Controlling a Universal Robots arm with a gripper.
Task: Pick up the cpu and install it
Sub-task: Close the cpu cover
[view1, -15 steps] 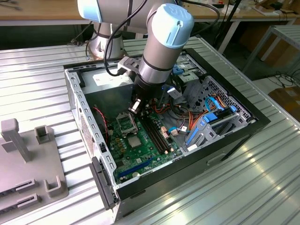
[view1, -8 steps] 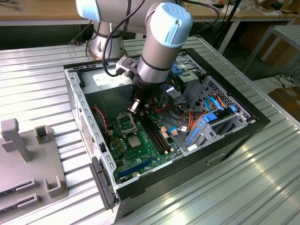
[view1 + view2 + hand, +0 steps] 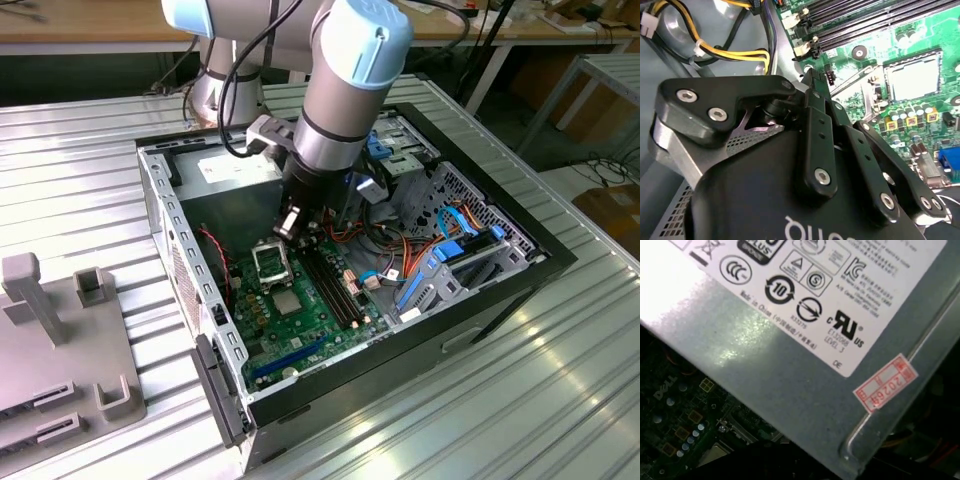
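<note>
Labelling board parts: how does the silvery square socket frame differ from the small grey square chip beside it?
In the exterior view, the socket frame is silvery with an open middle, while the grey chip is evenly grey. The socket frame is larger than the grey chip. Both are square and sit on the green motherboard.

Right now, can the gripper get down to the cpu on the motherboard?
Probably yes. In the second wrist view the cpu lies uncovered inside the black socket rim. In the exterior view the gripper hangs close above that spot, and the cables lie off to one side.
</note>
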